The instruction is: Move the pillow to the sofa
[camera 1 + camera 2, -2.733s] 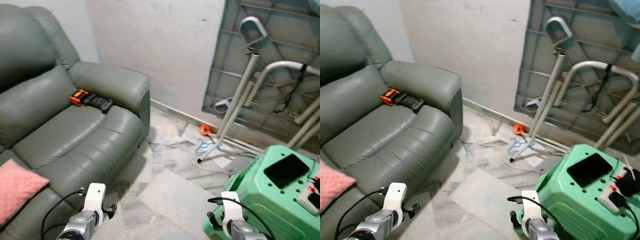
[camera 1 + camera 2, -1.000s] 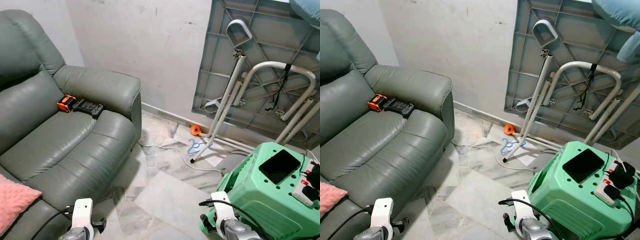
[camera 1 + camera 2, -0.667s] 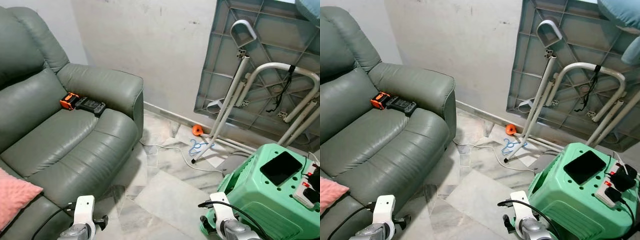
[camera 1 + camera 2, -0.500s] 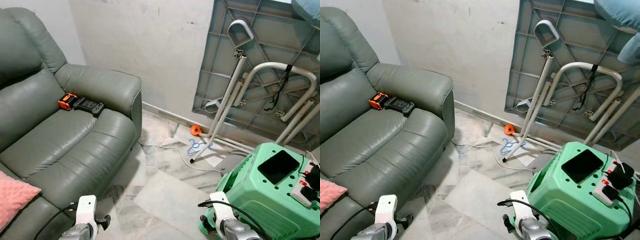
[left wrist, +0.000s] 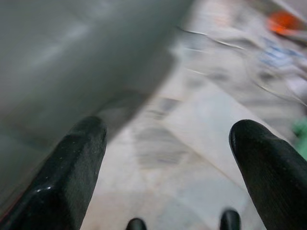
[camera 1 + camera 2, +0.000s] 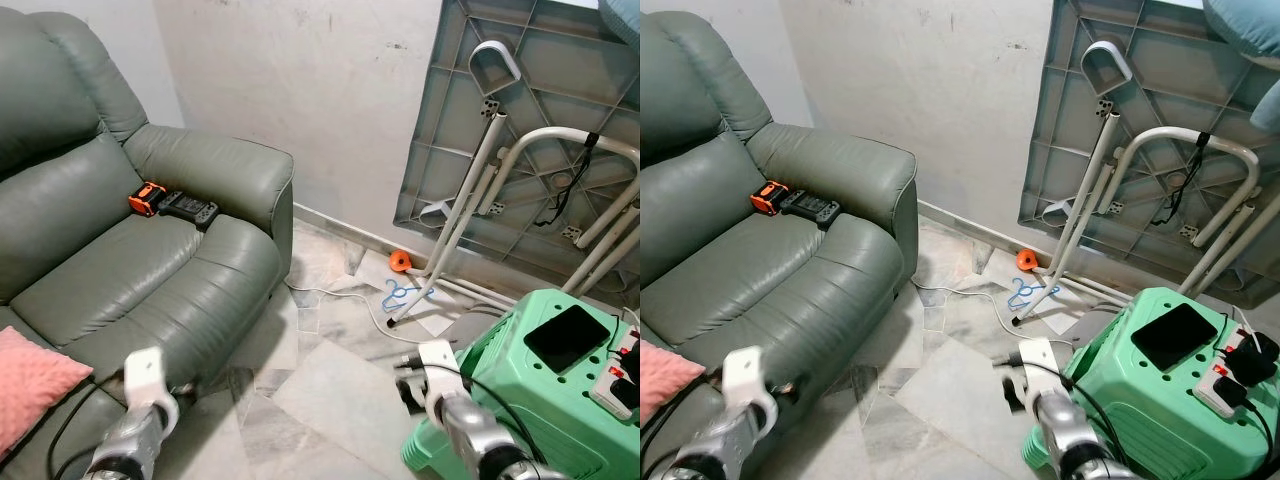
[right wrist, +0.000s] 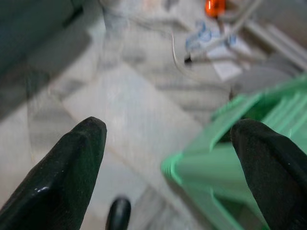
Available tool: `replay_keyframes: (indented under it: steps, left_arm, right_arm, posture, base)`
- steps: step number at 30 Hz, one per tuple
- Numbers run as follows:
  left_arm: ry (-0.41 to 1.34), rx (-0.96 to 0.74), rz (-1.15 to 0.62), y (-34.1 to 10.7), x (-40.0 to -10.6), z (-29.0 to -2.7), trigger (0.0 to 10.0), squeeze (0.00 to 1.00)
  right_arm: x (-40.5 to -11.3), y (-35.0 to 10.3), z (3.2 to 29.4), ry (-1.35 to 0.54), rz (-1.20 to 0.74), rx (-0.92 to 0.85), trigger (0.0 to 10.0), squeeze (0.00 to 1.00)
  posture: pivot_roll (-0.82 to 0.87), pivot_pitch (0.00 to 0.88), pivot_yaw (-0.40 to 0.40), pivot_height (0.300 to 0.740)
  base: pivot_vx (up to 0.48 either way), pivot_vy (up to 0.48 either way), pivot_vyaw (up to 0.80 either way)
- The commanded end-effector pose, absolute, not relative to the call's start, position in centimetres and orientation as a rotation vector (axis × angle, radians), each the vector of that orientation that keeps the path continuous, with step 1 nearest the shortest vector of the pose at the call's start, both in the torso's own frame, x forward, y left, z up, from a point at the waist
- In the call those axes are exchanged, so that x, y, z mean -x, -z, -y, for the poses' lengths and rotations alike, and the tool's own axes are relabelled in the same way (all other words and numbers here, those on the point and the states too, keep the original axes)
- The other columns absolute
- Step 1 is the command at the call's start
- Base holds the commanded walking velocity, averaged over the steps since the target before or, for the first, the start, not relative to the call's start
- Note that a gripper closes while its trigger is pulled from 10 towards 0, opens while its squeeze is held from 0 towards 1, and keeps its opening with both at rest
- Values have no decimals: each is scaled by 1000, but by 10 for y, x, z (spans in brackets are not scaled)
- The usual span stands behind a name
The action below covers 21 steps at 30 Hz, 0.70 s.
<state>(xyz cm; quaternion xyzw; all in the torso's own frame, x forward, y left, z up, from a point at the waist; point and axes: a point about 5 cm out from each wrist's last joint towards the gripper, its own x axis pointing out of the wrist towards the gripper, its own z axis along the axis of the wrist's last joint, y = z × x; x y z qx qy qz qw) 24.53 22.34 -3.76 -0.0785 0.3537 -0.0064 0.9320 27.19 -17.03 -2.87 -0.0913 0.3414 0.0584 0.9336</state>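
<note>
The pink pillow (image 6: 38,385) lies on the front left of the grey-green sofa's (image 6: 140,265) seat, cut off by the picture's edge. My left arm (image 6: 140,415) is raised low in front of the sofa seat, just right of the pillow. In the left wrist view the left gripper (image 5: 168,167) is open and holds nothing, with the sofa's front and marble floor beyond it. My right arm (image 6: 455,405) is up beside the green stool (image 6: 545,400). The right gripper (image 7: 168,167) is open and holds nothing, over the floor and the stool's edge.
An orange-and-black controller (image 6: 175,203) rests on the sofa seat by the armrest. The stool carries a black tablet (image 6: 568,338) and a power strip (image 6: 625,385). A white cable (image 6: 345,298), a blue hanger (image 6: 405,293) and an orange object (image 6: 400,262) lie on the floor. White metal frames (image 6: 470,200) lean against the wall.
Both arms have lifted higher into the eye views, the left toward the sofa seat, the right beside the stool. The camera has shifted slightly.
</note>
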Motion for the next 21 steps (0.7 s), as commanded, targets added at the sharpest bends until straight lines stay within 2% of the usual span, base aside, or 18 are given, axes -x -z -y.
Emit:
replay_keyframes:
  steps: [1,4,10,15,21]
  left_arm:
    - [150,78,-781,46,-235,-216,10000,0]
    - [279,-16,-793,46,-234,-209,10000,0]
    - [368,-36,-743,43,-231,-211,10000,0]
    - [305,73,-617,40,-225,-219,10000,0]
    - [162,156,-645,52,-208,-222,10000,0]
  right_arm:
    - [-271,29,172,-126,-694,201,10000,0]
    - [-270,29,178,-109,-687,194,10000,0]
    - [-259,34,199,-58,-690,137,10000,0]
    - [-240,39,221,-10,-663,68,10000,0]
    - [-215,52,233,37,-718,46,10000,0]
  posture:
    - [-17,0,-4,740]
    - [-19,0,-2,740]
    - [-27,0,0,740]
    - [-33,0,-4,740]
    - [-31,0,-12,740]
  base:
    - [0,0,0]
    - [0,0,0]
    - [0,0,0]
    - [0,0,0]
    - [0,0,0]
